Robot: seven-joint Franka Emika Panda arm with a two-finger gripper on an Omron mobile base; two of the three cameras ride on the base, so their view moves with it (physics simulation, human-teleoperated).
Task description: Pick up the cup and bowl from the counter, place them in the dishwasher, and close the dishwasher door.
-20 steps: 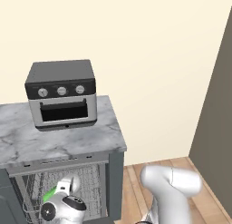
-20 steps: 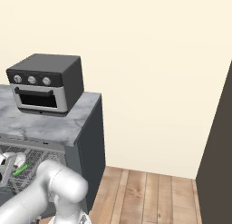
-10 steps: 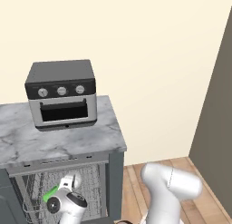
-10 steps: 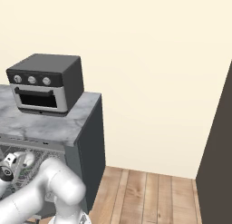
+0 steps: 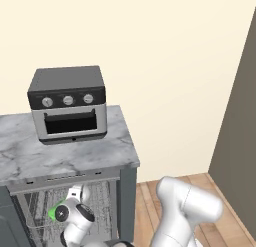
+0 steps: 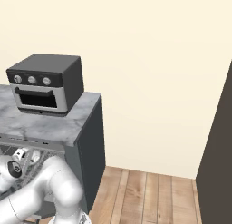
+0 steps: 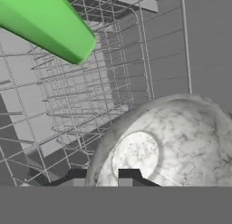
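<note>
Gripper (image 7: pixel 102 177) has dropped deeper into the dishwasher (image 5: pixel 75 211), tips near-closed around the bowl (image 7: pixel 167 146) rim, hold uncertain; cup (image 7: pixel 45 23) already on the rack, so release is near.

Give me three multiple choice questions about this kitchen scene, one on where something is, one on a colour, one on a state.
1. Where is the bowl?
A. in the dishwasher rack
B. on the counter
C. on the floor

2. What colour is the cup?
A. red
B. green
C. blue

3. The dishwasher is:
A. shut
B. open
C. missing its rack

Answers: 1 A, wire rack lies around it in the hand view. 2 B, bright green against the rack. 3 B, the rack shows below the counter.
</note>
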